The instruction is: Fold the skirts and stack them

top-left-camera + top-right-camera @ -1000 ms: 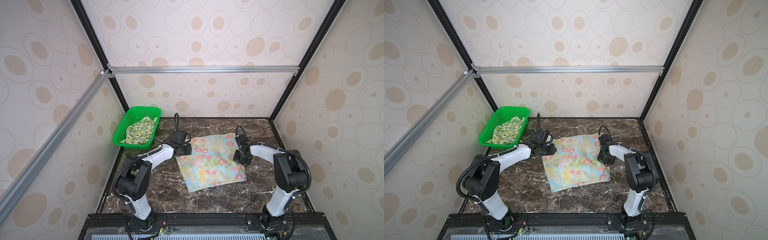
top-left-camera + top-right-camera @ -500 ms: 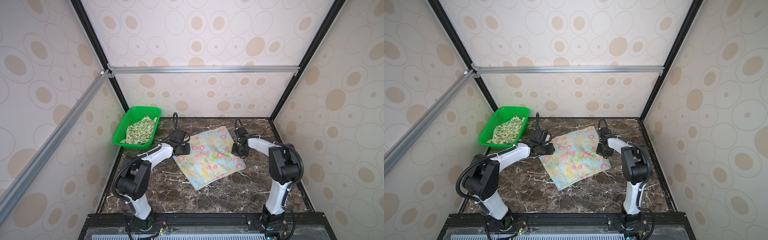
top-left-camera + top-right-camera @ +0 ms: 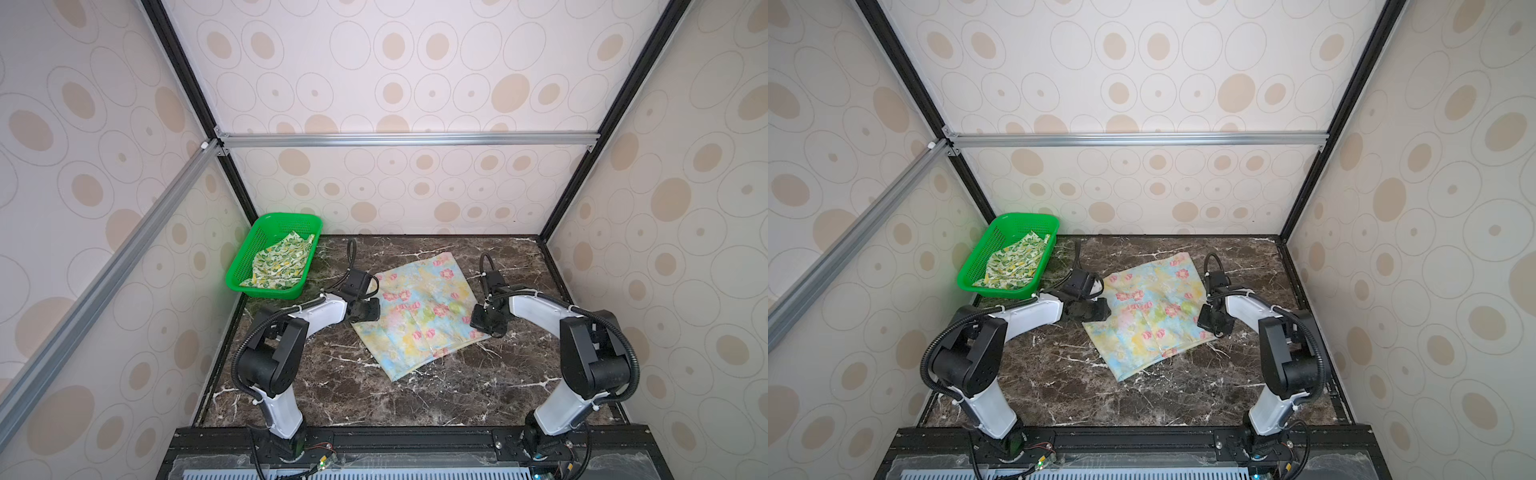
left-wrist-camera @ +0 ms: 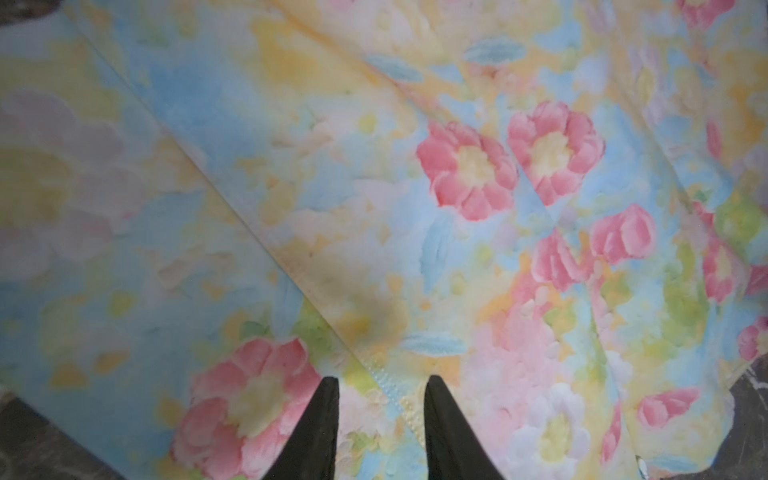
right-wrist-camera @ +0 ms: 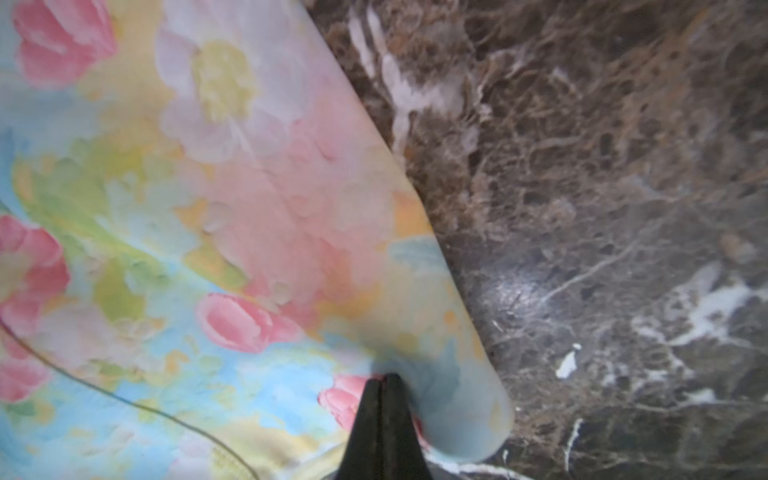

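The pastel blue-yellow skirt (image 3: 419, 316) (image 3: 1150, 316) with pink flowers lies spread flat on the marble table, turned at an angle. My left gripper (image 3: 368, 309) (image 4: 380, 380) is at the skirt's left edge, fingers apart over the cloth and a stitched seam. My right gripper (image 3: 484, 322) (image 5: 381, 378) is at the skirt's near right corner. It is shut on the cloth, whose edge (image 5: 478, 415) curls up beside the tips. The cream lemon-print skirt (image 3: 280, 262) (image 3: 1015, 262) lies crumpled in the basket.
A green mesh basket (image 3: 266, 291) (image 3: 1000, 291) stands at the back left corner against the wall. Patterned walls close in the left, back and right. Bare marble (image 3: 374, 407) shows in front of the skirt, up to the black rail.
The floral skirt has swung round, its far corner now nearer the back wall. My right gripper went back with it, then came forward to the near right corner. The left gripper came down a little.
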`<move>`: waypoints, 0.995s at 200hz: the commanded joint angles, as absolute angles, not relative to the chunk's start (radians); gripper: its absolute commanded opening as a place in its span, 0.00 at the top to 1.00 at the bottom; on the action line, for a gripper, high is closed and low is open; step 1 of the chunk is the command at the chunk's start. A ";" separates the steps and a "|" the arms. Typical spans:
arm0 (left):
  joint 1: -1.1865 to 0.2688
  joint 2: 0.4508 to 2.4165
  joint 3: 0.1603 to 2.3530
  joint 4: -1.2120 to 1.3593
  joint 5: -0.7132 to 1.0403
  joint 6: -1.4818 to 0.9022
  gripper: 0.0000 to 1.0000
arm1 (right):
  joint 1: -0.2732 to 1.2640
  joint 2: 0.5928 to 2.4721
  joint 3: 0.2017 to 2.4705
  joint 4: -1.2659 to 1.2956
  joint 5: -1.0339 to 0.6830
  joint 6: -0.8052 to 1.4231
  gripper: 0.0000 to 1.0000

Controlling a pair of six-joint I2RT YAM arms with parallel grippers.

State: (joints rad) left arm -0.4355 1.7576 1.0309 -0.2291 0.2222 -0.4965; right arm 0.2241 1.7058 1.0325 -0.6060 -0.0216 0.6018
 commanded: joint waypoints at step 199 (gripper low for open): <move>-0.851 1.696 0.905 -0.010 0.335 -0.779 0.65 | 0.362 1.523 1.011 -0.626 -0.054 0.595 1.00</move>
State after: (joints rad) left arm -0.8204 1.6737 0.8890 -0.0399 0.3286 -0.7418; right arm 0.3622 1.6073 1.0985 -0.5980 -0.0090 0.5472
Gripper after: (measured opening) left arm 0.349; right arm 0.041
